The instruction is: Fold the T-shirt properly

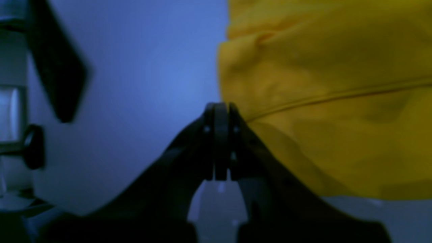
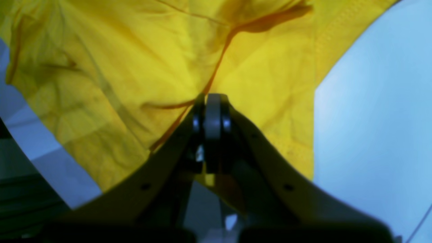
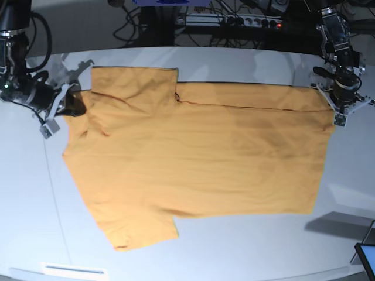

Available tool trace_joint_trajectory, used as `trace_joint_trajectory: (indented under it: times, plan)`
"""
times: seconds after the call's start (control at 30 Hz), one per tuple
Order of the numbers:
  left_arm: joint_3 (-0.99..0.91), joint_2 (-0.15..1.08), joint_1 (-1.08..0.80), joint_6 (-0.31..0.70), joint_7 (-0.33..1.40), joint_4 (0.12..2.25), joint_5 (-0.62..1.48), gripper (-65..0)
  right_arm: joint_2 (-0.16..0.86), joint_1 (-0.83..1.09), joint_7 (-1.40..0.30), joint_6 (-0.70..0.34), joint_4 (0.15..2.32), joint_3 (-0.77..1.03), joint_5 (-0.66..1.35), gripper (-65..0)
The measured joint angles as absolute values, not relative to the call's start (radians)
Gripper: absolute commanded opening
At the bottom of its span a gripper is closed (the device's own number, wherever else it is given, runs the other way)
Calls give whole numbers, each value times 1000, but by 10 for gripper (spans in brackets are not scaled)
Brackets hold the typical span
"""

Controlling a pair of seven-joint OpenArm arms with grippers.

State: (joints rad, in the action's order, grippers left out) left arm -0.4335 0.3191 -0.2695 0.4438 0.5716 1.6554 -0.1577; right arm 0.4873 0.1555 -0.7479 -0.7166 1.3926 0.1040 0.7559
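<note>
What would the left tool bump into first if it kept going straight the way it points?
Probably the plain orange-yellow cloth T-shirt. The left tool has its jaws together at the shirt's edge, though bare pale table lies just beside it, so depth is unclear.

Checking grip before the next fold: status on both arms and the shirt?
Left gripper shut at T-shirt edge, pinch unconfirmed. Right gripper shut on cloth. Shirt spread flat on table. Nothing in the way.

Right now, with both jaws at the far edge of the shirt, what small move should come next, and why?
Probably lift both ends slightly together. The right gripper and left gripper look shut on the T-shirt, which lies flat on the table, so the edge must clear it before folding toward the near side.
</note>
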Motion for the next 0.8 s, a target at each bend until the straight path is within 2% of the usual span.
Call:
trace_joint_trajectory:
  times: [0.17, 0.5, 0.57, 0.8]
  plan:
    - [-434, 319, -263, 444, 648, 1766, -152, -626, 488, 139, -768, -714, 1399, 101, 748, -647]
    - [-440, 310, -174, 445, 780, 1834, -146, -361, 507, 108, -834, -702, 1426, 98, 710, -644]
    - [-465, 303, -157, 445, 779, 1832, -140, -329, 508, 109, -850, -698, 1438, 98, 707, -644]
    - [-487, 291, -88, 445, 779, 1826, -142, -299, 505, 109, -929, -698, 1472, 157, 704, -637]
